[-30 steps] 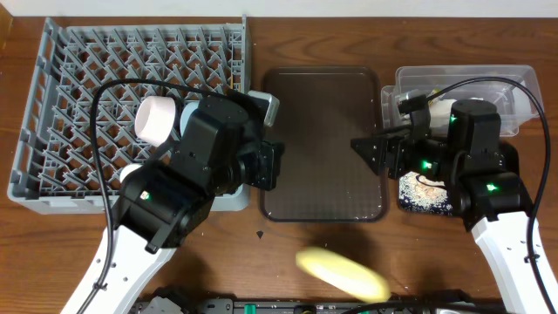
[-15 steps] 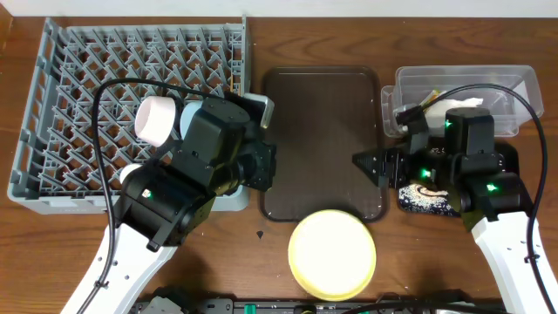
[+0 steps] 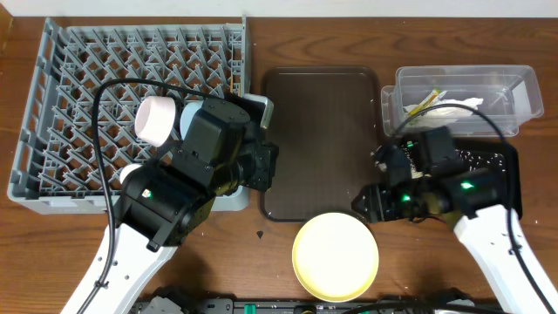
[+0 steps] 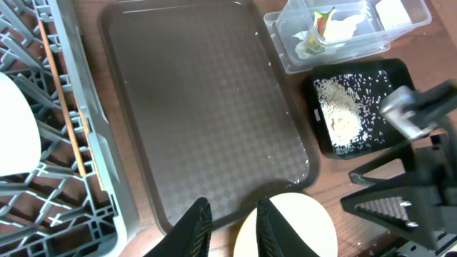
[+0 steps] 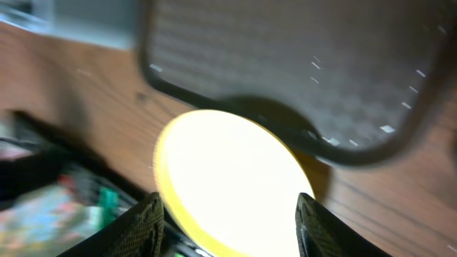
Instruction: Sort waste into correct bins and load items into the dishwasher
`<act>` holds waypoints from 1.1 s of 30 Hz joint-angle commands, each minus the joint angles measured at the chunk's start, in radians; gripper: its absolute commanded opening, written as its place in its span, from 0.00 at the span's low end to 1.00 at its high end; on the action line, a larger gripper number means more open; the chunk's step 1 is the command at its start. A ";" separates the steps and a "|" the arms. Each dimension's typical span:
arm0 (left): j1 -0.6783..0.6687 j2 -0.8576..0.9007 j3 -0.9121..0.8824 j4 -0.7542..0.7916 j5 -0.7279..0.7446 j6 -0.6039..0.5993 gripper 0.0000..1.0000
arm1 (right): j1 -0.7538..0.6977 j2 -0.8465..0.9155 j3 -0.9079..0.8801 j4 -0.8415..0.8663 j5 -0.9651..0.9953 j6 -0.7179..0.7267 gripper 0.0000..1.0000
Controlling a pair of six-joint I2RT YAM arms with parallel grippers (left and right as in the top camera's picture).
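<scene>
**Overhead.** The yellow plate [image 3: 336, 257] lay flat on the worktop [image 3: 261, 270] at the near edge of the brown serving tray [image 3: 323, 122]. It was well outside the dish rack [image 3: 78, 78], so I recorded it as not yet loaded. My right jaws stood well above the plate, near its upper right rim, which I judged the only hold a flat plate offers. The white cup [image 3: 158, 119] sat in the rack. The clear tub [image 3: 514, 83] held the snack wrapper [image 3: 418, 105] and the napkin [image 3: 458, 109].

**Left wrist.** My left jaws were parted by a narrow gap and carried nothing. They hung over the tray's left edge (idle, in my judgement, leaving the plate to the other arm). A chopstick [image 4: 61, 93] lay in the rack. The rice scraps [image 4: 343, 107] lay in the black tray [image 4: 389, 75].

**Right wrist.** This view was blurred. My right jaws stood wide apart and empty, with the plate below and between them. I saw no contact with it.
</scene>
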 commanded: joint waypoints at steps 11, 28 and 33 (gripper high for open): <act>0.002 0.000 0.008 -0.005 -0.013 0.012 0.27 | 0.148 0.289 -0.140 0.182 0.270 0.037 0.41; 0.002 0.000 0.008 -0.005 -0.013 0.013 0.32 | 0.134 0.248 -0.125 0.193 0.217 0.027 0.01; 0.002 0.000 0.008 -0.005 -0.013 0.013 0.55 | 0.047 0.150 -0.053 0.172 0.155 0.033 0.01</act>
